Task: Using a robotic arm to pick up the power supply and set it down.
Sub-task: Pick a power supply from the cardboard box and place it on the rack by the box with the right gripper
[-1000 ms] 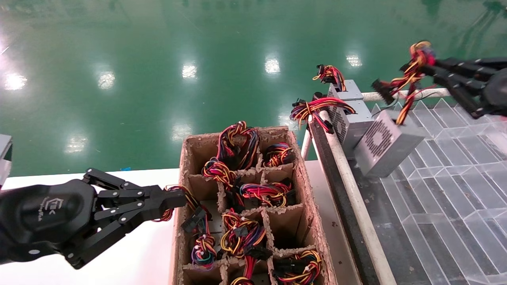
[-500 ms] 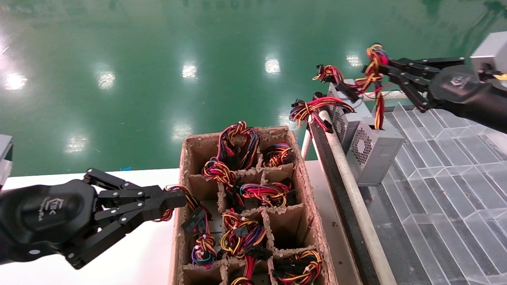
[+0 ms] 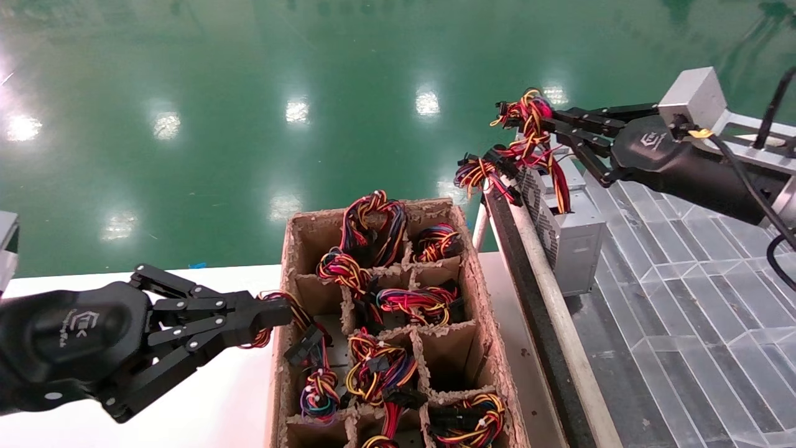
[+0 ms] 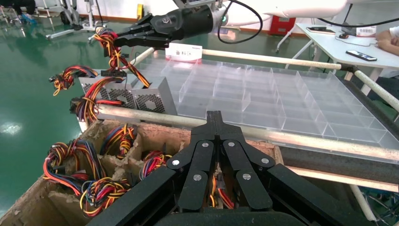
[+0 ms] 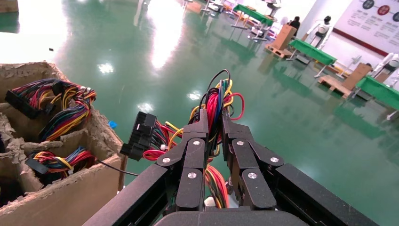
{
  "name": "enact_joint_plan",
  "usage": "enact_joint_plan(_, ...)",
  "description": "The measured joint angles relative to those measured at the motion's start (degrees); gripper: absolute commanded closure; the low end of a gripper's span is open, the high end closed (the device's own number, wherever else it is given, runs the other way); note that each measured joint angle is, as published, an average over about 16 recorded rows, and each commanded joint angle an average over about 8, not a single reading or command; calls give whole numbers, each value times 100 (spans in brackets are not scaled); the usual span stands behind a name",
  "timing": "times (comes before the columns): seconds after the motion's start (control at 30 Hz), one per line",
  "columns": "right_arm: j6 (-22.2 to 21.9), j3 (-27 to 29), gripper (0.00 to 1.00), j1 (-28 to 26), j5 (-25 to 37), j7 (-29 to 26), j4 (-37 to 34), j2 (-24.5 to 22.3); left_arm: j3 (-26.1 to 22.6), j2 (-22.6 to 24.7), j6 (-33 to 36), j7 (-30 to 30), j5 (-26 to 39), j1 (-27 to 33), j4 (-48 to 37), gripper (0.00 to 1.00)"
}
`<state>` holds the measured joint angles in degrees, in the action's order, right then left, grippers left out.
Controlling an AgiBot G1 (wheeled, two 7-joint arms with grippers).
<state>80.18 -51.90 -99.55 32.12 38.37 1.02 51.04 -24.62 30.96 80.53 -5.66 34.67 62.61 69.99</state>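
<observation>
The power supply (image 3: pixel 581 249), a silver box with a perforated side, stands upright on the dark surface between the rail and the clear divided tray (image 3: pixel 696 280). Its red, yellow and black wire bundle (image 3: pixel 528 124) runs up into my right gripper (image 3: pixel 541 117), which is shut on the wires above the box. The right wrist view shows the wires (image 5: pixel 216 96) pinched between the fingers of that gripper (image 5: pixel 214 117). The left wrist view shows the same box (image 4: pixel 153 96) from afar. My left gripper (image 3: pixel 283 311) is shut at the left wall of the cardboard box, fingertips together (image 4: pixel 215 117).
A cardboard box (image 3: pixel 491 323) with cells full of wired units sits on the white table (image 3: pixel 236 398). A padded rail (image 3: pixel 547 292) separates it from the tray. Another power supply (image 3: pixel 536 180) with wires (image 3: pixel 485 171) stands just behind the held one. Green floor lies beyond.
My right gripper moved left and down with the wire bundle. The power supply swung from tilted in the air to upright on the dark surface beside the rail. The left arm stayed still.
</observation>
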Motion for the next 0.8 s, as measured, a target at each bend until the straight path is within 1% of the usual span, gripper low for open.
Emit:
enact_joint_plan(0.2,-17,-56,15,-18,81,0,-17,54,0,0,0,0,0,0,0,100)
enact_joint_plan(0.23,-15,-63,5,-22,90,-1,-19,56,0,0,0,0,0,0,0,100)
enact_joint_plan(0.27,-12,-69,0,-26,99,-1,-22,58,0,0,0,0,0,0,0,100)
enact_joint_plan(0.57,67,-102,0,-69,147,-1,-28,30,0,0,0,0,0,0,0,100)
enact_joint_plan(0.8,217,-94,0,-127,135,9,4,-23,0,0,0,0,0,0,0,100)
